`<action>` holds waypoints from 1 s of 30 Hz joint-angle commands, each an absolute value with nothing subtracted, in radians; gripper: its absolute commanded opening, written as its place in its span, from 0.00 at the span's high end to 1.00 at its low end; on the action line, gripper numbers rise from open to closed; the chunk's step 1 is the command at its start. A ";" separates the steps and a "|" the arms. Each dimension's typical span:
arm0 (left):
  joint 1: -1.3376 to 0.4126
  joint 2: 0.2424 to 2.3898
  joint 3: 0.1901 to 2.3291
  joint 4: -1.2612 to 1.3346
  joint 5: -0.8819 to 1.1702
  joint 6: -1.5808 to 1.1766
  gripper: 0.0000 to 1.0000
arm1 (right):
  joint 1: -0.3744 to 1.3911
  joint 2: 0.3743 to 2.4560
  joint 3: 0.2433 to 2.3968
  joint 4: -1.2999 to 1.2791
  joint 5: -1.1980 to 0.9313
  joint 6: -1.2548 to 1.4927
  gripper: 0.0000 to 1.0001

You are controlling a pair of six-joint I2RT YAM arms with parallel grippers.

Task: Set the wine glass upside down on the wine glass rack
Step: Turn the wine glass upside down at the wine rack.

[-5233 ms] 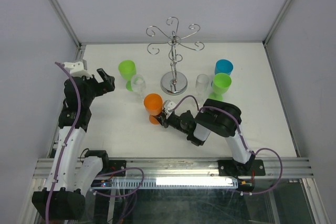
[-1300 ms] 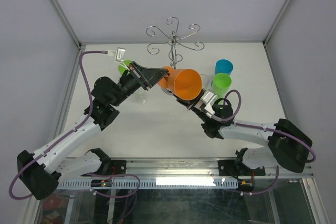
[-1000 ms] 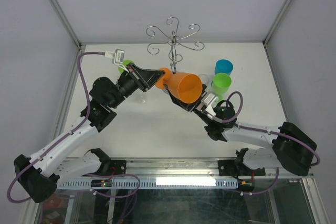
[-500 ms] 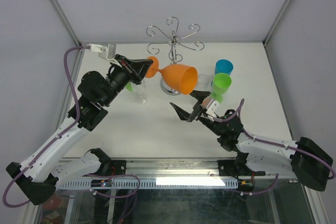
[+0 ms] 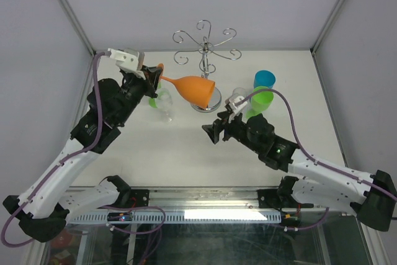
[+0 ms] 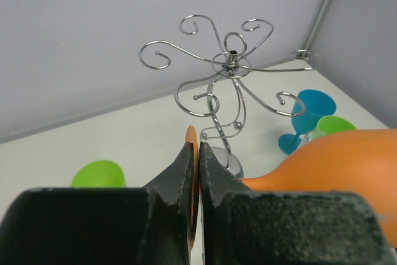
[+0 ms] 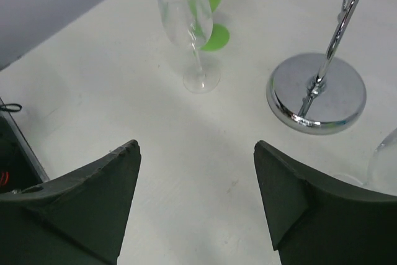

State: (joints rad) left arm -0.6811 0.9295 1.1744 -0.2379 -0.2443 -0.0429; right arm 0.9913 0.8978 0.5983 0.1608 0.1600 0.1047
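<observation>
Your left gripper [image 5: 152, 74] is pinched tight on the thin round foot of the orange wine glass [image 5: 195, 89], holding it up off the table [image 5: 155, 153]. The glass lies nearly on its side, its bowl pointing toward 4 o'clock from the fingers and overlapping the rack's base in the top view. The wine glass rack [image 5: 205, 45] stands at the table's 12 o'clock, and in the left wrist view its scroll arms are above and beyond the glass's foot, not touching it. Your right gripper [image 5: 214, 125] is spread wide and empty, well above the table at 5 o'clock from the rack's base. A clear glass [image 7: 186, 23] stands upright beyond its fingers.
</observation>
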 commanded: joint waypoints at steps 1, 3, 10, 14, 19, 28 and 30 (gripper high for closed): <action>-0.686 0.943 1.228 -0.263 -0.296 0.096 1.00 | 0.989 0.992 0.772 -0.206 0.067 0.172 0.23; -0.686 0.953 1.236 -0.275 -0.302 0.118 1.00 | 0.989 1.043 0.812 -0.269 -0.046 0.146 0.22; -0.689 0.977 1.244 -0.287 -0.231 0.181 1.00 | 0.987 1.071 0.860 -0.313 -0.017 0.242 0.19; -0.696 1.006 1.270 -0.307 -0.219 0.213 1.00 | 0.969 1.032 0.891 -0.357 0.020 0.238 0.15; -0.751 1.075 1.322 -0.349 -0.245 0.255 1.00 | 0.853 1.029 0.966 -0.471 -0.085 0.237 0.11; -0.931 1.151 1.332 -0.312 -0.404 0.364 1.00 | 0.769 1.009 1.065 -0.516 -0.058 0.186 0.14; -0.960 1.163 1.332 -0.302 -0.415 0.387 1.00 | 0.763 0.981 1.068 -0.467 -0.070 0.200 0.18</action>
